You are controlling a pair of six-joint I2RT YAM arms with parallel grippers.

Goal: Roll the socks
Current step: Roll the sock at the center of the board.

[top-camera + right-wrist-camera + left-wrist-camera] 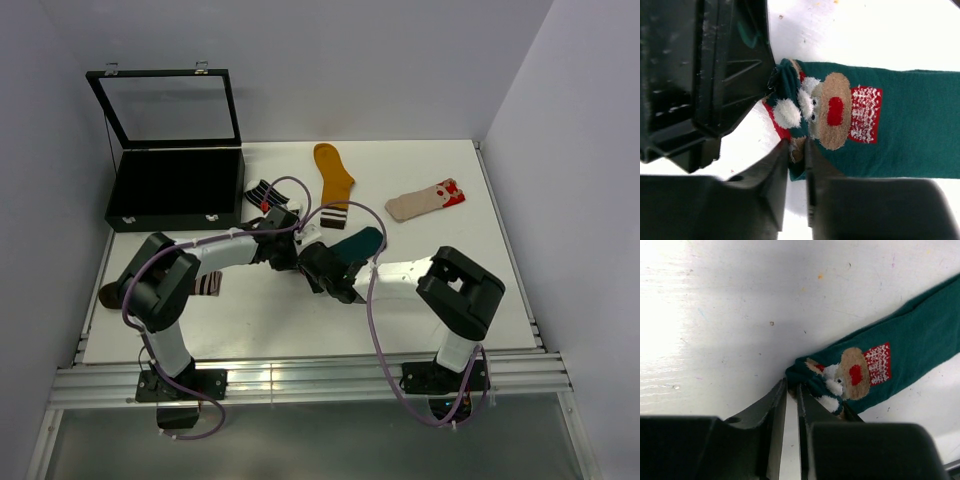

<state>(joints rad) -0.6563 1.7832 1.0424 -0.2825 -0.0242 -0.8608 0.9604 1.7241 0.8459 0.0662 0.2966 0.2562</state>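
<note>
Teal sock (362, 240) on worktop (280, 325) | figured end at both jaw tips, length running off to their right | left jaws clamped on end corner | right jaws clamped on side edge

A black case (175, 190) stands with its lid up at the white table's (270, 320) far left.

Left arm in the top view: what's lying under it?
A brown sock: its brown end and striped cuff show either side of the left arm; its middle is hidden.
</note>
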